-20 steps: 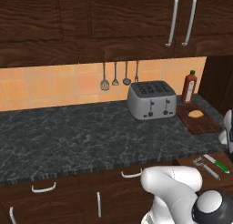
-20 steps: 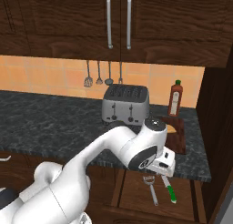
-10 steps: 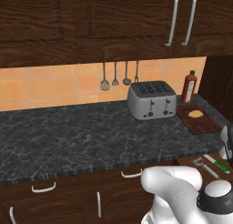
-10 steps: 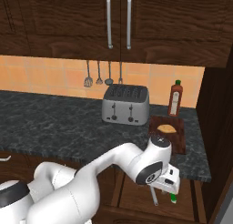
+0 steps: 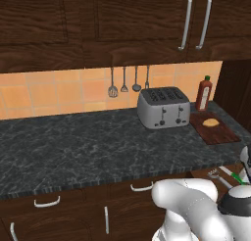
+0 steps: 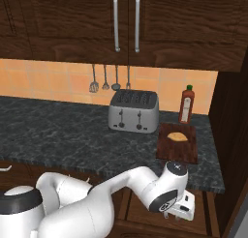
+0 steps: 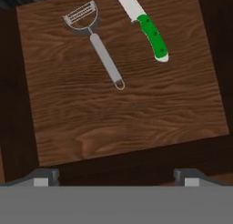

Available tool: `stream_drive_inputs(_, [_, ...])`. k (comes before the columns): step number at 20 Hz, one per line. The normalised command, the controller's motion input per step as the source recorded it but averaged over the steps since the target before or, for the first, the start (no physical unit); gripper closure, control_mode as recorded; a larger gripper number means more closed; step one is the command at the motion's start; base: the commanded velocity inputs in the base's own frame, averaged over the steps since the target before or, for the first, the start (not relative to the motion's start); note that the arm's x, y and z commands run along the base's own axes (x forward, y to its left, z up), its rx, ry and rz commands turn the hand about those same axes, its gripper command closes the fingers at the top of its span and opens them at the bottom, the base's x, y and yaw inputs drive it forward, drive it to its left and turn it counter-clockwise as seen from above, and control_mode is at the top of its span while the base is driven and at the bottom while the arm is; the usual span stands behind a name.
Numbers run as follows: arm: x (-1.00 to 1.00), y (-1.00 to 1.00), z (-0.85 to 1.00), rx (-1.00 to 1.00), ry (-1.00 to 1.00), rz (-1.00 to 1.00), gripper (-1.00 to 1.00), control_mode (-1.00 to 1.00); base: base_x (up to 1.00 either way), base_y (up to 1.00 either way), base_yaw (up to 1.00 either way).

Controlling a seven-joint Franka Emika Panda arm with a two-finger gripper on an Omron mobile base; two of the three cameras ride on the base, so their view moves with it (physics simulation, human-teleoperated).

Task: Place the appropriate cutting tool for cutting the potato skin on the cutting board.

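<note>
Lower than a second ago, the white arm's wrist has sunk below the tabletop's front edge in the right base view, toward the bottom of the frame. Its tool (image 7: 116,175) hangs released, jaws spread wide with nothing between them, the two dark tips apart at the bottom of the hand view. Above them lies a brown wood-grain drawer floor (image 7: 136,114). On it, upper left of centre, rests the slender silver-grey metal peeler (image 7: 93,39), forked head uppermost. Beside it, apart, lies a green-handled knife with a white blade (image 7: 144,22). On the speckled dark stone tabletop (image 5: 88,147), the flat reddish-brown wooden cutting board (image 5: 218,132) carries the oval tan potato (image 5: 211,122), right of a brushed-metal toaster (image 5: 163,108).
</note>
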Motion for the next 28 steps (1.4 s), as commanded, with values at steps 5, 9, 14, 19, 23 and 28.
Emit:
stream_drive_inputs(5, [-0.23,0.00,-0.30,0.00,-0.01,0.00,-1.00,-1.00,0.00,0.00,0.00])
stream_drive_inputs(9, [-0.21,0.00,-0.12,0.00,0.00,0.00,-1.00,-1.00,0.00,0.00,0.00])
stream_drive_inputs(14, [-0.45,0.00,0.00,0.00,0.00,0.01,-1.00,-1.00,0.00,0.00,0.00])
stream_drive_inputs(19, [-0.36,0.00,0.00,0.00,0.00,0.04,-1.00,-1.00,0.00,0.00,0.00])
stream_drive_inputs(23, [-0.06,-0.01,0.34,0.00,0.00,0.08,-1.00,-1.00,0.00,0.00,0.00])
stream_drive_inputs(28, [0.28,0.00,0.21,0.00,-0.01,0.10,-1.00,-1.00,0.00,0.00,0.00])
